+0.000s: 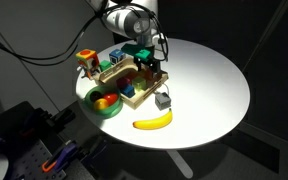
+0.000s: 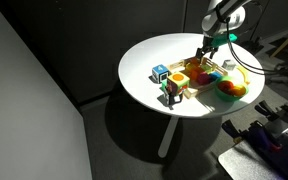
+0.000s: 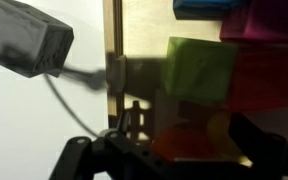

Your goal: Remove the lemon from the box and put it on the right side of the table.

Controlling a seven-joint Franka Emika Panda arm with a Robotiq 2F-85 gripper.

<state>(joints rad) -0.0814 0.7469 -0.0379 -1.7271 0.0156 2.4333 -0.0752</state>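
The light-wood box point(image 1: 127, 82) point(image 2: 197, 76) stands on the round white table point(image 1: 209, 75) point(image 2: 149, 55), filled with coloured blocks. My gripper point(image 1: 145, 62) point(image 2: 208, 48) hangs open just above the box. In the wrist view its dark fingers point(image 3: 269, 148) stand wide apart over a shadowed compartment. A dim yellowish round patch there looks like the lemon point(image 3: 220, 130), beside a reddish thing point(image 3: 179, 140). A green block point(image 3: 199, 70) lies further in. Nothing is held.
A green bowl point(image 1: 106, 102) point(image 2: 231, 88) of fruit sits by the box. A banana point(image 1: 152, 122) and a small grey cube point(image 1: 164, 99) point(image 3: 24, 45) with a dark cable lie on the table near it. A toy figure point(image 2: 170, 93) stands at the box's end.
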